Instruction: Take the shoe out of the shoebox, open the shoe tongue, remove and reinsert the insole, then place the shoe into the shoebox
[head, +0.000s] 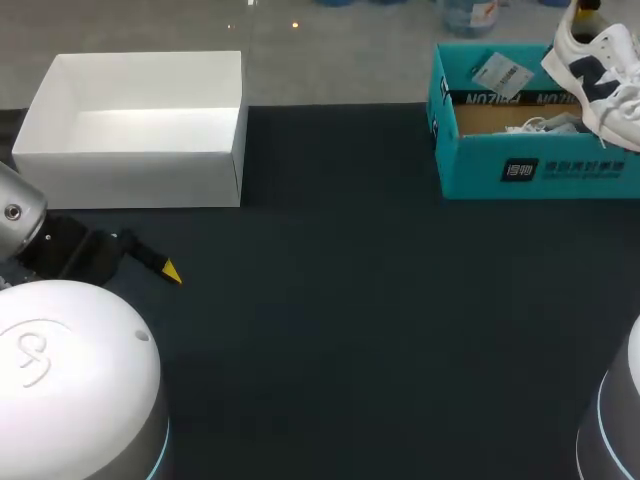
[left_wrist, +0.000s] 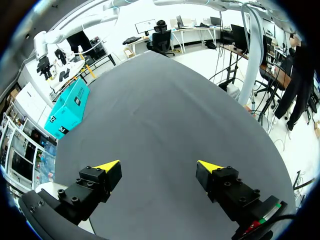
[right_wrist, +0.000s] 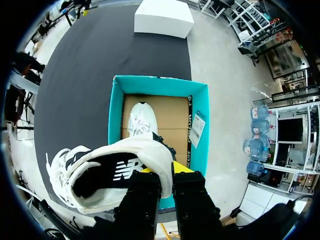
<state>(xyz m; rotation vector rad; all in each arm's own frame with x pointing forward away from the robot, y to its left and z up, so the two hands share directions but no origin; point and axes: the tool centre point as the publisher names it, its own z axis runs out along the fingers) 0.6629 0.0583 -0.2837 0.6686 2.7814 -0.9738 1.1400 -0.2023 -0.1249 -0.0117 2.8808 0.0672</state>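
Hanging above the right end of the teal shoebox, the white sneaker with dark side panels is clear of the box. The right end effector grips it at the heel collar, with both fingers pressed close on that edge from two sides. A second white shoe lies inside the shoebox on the brown bottom. The left end effector hangs low over the dark surface, well apart from the shoebox, its fingers spread wide with nothing between them. An open white box stands at the far left.
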